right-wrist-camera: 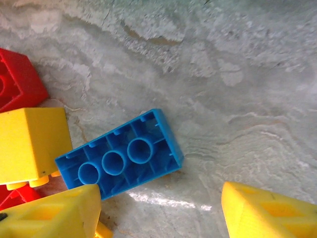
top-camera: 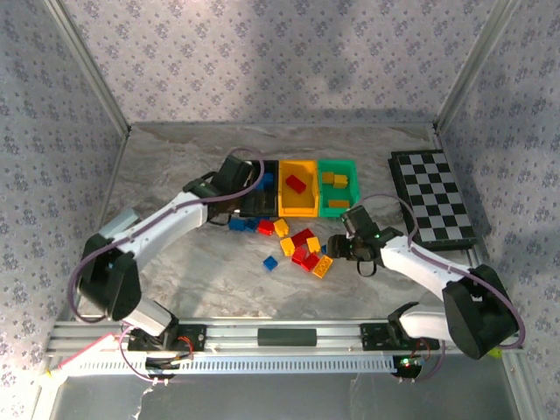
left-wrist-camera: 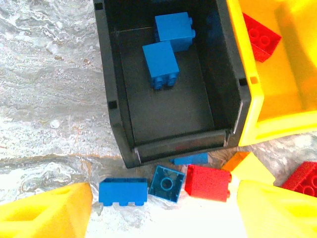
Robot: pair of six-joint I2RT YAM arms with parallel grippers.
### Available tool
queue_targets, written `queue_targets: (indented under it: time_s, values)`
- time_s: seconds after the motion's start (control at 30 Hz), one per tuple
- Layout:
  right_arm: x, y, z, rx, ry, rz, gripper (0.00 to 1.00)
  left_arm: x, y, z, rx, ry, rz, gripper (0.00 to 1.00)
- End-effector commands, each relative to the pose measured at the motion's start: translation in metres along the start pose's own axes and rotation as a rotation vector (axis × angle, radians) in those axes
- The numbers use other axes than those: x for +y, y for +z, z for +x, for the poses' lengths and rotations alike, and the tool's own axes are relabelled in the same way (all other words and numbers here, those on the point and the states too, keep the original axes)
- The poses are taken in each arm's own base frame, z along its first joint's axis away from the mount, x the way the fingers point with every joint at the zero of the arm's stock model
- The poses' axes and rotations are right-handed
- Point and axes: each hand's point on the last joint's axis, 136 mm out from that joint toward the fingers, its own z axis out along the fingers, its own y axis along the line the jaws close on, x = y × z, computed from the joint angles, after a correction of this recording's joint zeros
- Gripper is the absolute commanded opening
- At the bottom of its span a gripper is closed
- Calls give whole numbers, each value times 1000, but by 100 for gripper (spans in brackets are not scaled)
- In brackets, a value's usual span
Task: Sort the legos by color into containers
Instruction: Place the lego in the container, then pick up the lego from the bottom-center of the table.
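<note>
Right gripper [right-wrist-camera: 158, 198] — fingers spread, empty — faces an upturned blue brick [right-wrist-camera: 119, 153] just ahead, likely for pickup. Left gripper [left-wrist-camera: 163, 198], also spread, hovers before the black bin [left-wrist-camera: 110, 74], evidently the blues' destination.

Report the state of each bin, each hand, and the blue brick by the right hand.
black bin: open, two blue bricks inside.
orange-yellow bin: open, one red brick inside.
green bin: open, yellow bricks inside.
left hand: open, empty.
right hand: open, empty.
loose blue brick: on the table, hollow underside up.
</note>
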Motion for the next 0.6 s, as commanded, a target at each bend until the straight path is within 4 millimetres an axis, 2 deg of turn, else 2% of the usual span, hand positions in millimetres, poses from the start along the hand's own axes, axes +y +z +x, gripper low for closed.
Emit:
queue_targets:
  time_s: [0.0,0.17,0.4,0.57]
  values:
    - [3,1,-3,1,30,4,67,-10,-11,5,-57,-5,69,76]
    - [17,0,-12,17,19,-23,67,-18,-16,33,-49,30,124,76]
    - [50,-9,-10,29,-78,-56,66,-25,-14,70,-22,38,175,76]
    - [86,-12,-2,54,-187,-129,66,-17,-6,89,8,29,153,76]
